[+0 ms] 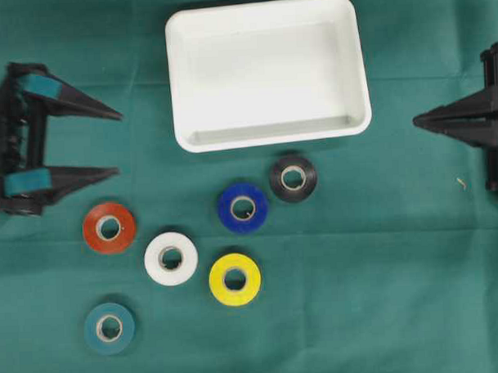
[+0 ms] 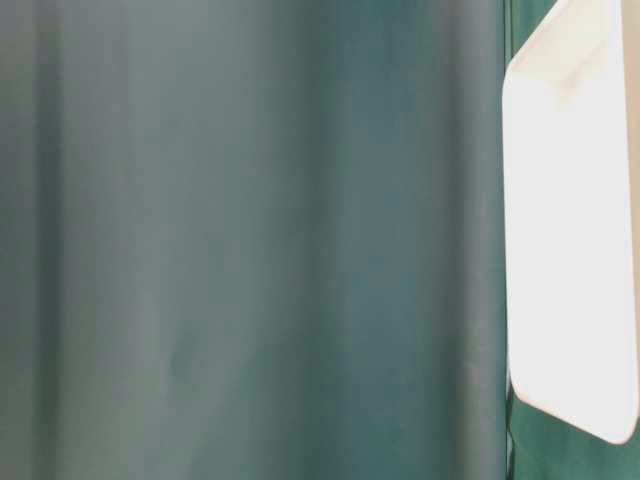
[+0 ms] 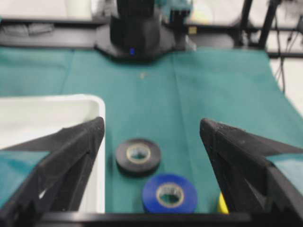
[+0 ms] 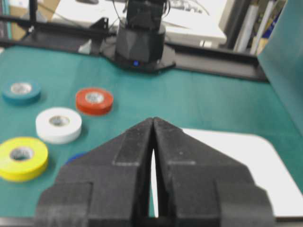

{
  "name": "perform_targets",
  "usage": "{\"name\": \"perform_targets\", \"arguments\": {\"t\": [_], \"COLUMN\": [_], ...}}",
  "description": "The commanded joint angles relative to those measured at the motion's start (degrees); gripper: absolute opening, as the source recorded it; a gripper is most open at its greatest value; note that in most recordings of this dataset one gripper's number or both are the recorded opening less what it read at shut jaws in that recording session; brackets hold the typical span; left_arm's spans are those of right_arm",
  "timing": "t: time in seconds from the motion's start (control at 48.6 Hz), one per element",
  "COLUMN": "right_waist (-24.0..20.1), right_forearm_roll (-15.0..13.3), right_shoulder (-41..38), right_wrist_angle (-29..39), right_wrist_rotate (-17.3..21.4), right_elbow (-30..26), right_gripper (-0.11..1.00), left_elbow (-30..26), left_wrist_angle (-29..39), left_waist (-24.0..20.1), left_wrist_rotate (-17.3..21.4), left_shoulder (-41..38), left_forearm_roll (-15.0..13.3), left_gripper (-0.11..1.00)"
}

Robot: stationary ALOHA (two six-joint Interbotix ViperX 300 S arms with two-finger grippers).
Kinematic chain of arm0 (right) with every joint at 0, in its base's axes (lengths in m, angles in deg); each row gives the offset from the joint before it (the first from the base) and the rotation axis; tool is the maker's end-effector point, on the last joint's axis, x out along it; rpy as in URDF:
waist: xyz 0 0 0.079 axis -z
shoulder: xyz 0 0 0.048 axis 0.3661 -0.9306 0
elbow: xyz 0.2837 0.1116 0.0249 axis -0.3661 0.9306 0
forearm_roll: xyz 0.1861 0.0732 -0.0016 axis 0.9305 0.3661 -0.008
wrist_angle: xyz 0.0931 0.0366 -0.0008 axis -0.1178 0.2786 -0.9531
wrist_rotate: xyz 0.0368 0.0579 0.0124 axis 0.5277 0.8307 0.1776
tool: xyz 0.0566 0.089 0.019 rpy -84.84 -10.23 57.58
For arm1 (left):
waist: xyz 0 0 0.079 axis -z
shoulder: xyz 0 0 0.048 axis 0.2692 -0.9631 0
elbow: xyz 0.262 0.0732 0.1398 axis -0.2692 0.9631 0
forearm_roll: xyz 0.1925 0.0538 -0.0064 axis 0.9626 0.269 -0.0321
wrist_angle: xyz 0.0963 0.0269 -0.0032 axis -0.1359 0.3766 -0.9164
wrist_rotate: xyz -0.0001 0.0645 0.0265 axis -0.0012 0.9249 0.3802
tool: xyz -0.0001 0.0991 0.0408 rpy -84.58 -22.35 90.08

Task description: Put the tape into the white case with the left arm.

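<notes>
Four tapes (image 1: pixel 109 227) right of left pincer (image 1: pixel 116 143)

- The worktop (image 1: pixel 384 296) wears a plain dark green cloth.
- The white case (image 1: pixel 268 71) is plain white, inside and out.
- Six tape rolls: red tape (image 1: pixel 109 227), white tape (image 1: pixel 170 258), yellow tape (image 1: pixel 234 279), blue tape (image 1: pixel 242 207), black tape (image 1: pixel 293 177), teal tape (image 1: pixel 109 327).
- The left end effector (image 1: pixel 112 142) is black with teal bands.
- The right end effector (image 1: pixel 417 120) is all black.
</notes>
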Motion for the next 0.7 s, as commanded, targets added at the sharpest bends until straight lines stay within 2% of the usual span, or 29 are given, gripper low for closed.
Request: {"name": "perform_targets", "arguments": {"t": [0.0, 0.144, 0.268, 0.453, 0.679], "right_waist": [0.0, 0.1, 0.1, 0.1, 0.1], "right_forearm_roll": [0.0, 0.0, -0.1, -0.2, -0.5], "right_shoulder": [-0.3, -0.3, -0.3, 0.3, 2.1], "right_wrist_angle": [-0.3, 0.4, 4.1, 10.7, 13.1], "right_wrist_rotate": [0.1, 0.1, 0.1, 0.1, 0.0], "right_elbow": [0.4, 2.5, 3.5, 3.6, 5.2], "right_gripper": [-0.09, -0.09, -0.09, -0.09, -0.09], "left_elbow": [-3.3, -6.4, -9.4, -12.5, -14.8], "left_wrist_angle": [1.1, 4.1, 6.7, 9.3, 10.6], "left_waist": [0.3, 0.4, 0.9, 2.2, 4.4], "left_wrist_rotate": [-0.2, -0.3, -0.3, -0.3, -0.3], "left_shoulder": [-4.0, -9.9, -14.2, -18.0, -21.3], "left_forearm_roll": [-0.1, -0.1, -0.1, -0.1, -0.1], "left_gripper": [0.97, 0.97, 0.97, 0.97, 0.97]}}
